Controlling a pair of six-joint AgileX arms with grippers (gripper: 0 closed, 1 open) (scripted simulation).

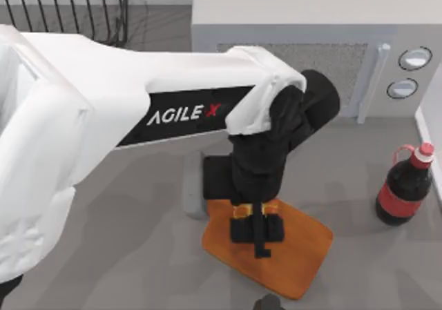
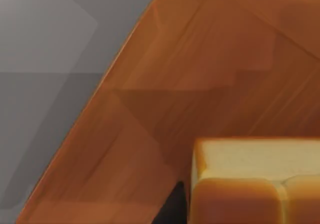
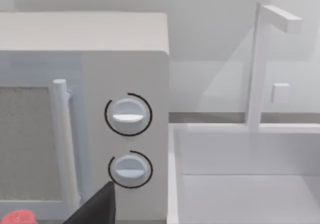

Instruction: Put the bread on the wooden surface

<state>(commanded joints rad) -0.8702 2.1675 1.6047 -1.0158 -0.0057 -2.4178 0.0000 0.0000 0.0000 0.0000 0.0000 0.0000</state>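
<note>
My left arm reaches across the table, and its gripper (image 1: 257, 235) hangs over the wooden surface (image 1: 300, 255), an orange-brown cutting board near the table's front. The bread (image 2: 252, 181), golden-brown with a pale top face, sits close under the left wrist camera with the board's grain (image 2: 200, 79) right behind it. The gripper appears shut on the bread. From above, a thin golden strip of bread (image 1: 255, 209) peeks out by the gripper body. A dark piece of my right gripper (image 1: 268, 302) shows at the front edge.
A white microwave (image 1: 311, 54) with two round knobs (image 3: 128, 115) stands at the back. At the right stands a dark cola bottle (image 1: 404, 189) with a red cap. Beside the microwave is a white sink (image 3: 240, 184), and a wire rack (image 1: 69, 10) sits back left.
</note>
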